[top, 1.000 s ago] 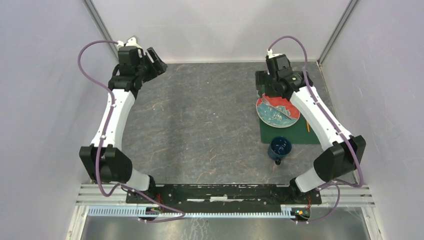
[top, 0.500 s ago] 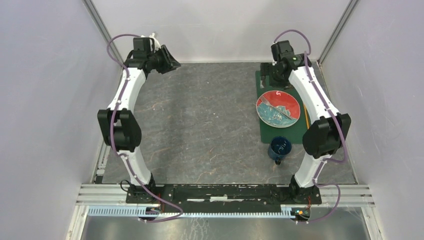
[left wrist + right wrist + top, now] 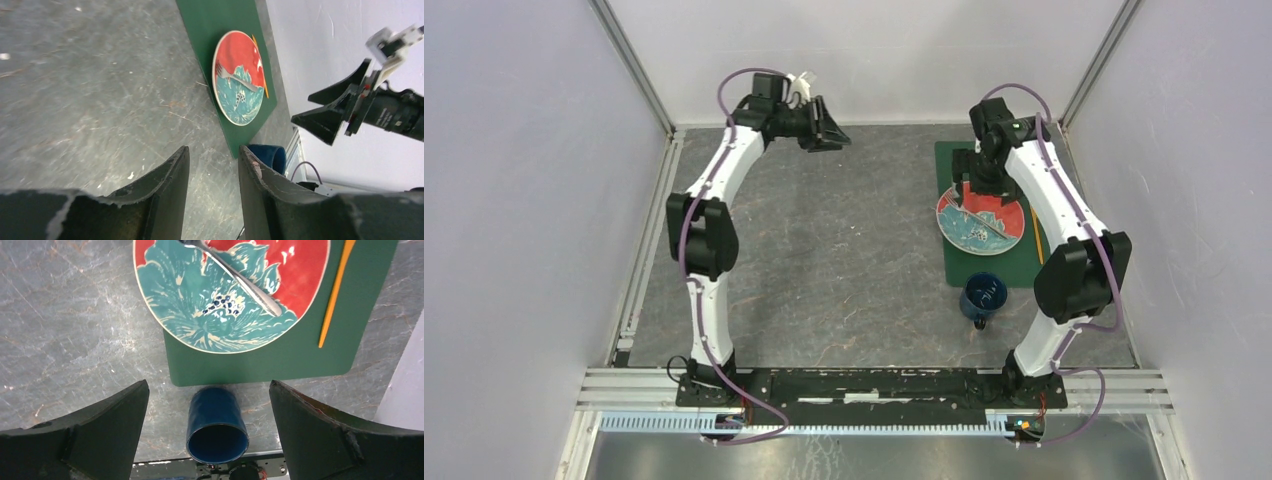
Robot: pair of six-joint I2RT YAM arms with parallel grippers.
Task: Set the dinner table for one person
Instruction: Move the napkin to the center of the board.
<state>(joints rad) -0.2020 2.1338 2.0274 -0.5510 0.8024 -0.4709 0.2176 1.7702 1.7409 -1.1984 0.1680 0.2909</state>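
Note:
The dinner table (image 3: 844, 260) is a dark grey stone-look top. At its right lies a green placemat (image 3: 957, 262) bearing a red and teal plate (image 3: 984, 232) with a fork (image 3: 235, 276) on it. An orange stick (image 3: 334, 292) lies on the mat's right side. A blue mug (image 3: 982, 296) stands on the table just off the mat's near edge. My right gripper (image 3: 977, 195) hovers open over the plate's far part, holding nothing. My left gripper (image 3: 832, 133) hangs above the table's back edge, open by a narrow gap with nothing between its fingers (image 3: 170, 175).
Pale walls and metal posts close the table in at the back and both sides. In the left wrist view, the right gripper (image 3: 337, 112) shows to the right of the plate (image 3: 239, 95). The arms' base rail (image 3: 864, 385) runs along the near edge.
The left arm has swung from the back left corner to the right along the back edge, and its jaws have narrowed. The right gripper pulled back over the mat's far edge, then came forward over the plate.

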